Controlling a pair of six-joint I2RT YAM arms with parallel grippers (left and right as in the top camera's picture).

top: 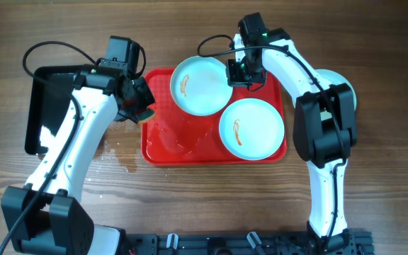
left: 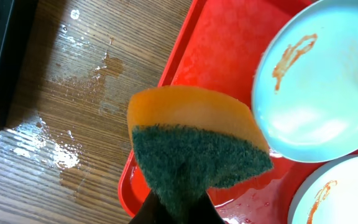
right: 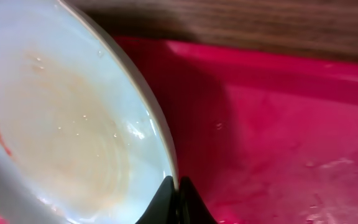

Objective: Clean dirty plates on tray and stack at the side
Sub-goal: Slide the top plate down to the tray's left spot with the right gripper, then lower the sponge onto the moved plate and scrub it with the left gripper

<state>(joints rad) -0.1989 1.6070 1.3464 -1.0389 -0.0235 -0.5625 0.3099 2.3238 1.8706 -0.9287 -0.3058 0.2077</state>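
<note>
Red plastic filled the middle of the wooden table (top: 388,184), where the tray (top: 167,147) carried two plates. The upper plate (top: 202,85) sat at the far side, its rim reaching past the tray's raised far lip and its near-right edge just short of the lower plate (top: 251,129), which filled the near right corner. Each bore an orange-red smear near its centre.

The right arm (top: 324,127) reached in over the far right corner, its jaws pressed almost together on the upper plate's thin right rim, pinching it.

The left arm (top: 73,149) held its jaws clamped on a sponge (left: 197,146) — orange foam backed with a green scouring face — which hung over the tray's left rim, near the upper plate but apart from it.

The tray's near left quarter showed bare, wet red floor. Spilled water (top: 119,152) glistened on the wood just left of the tray, between it and a black tray (top: 35,106) at the table's left edge. Bare wood ran along the tray's near side.
</note>
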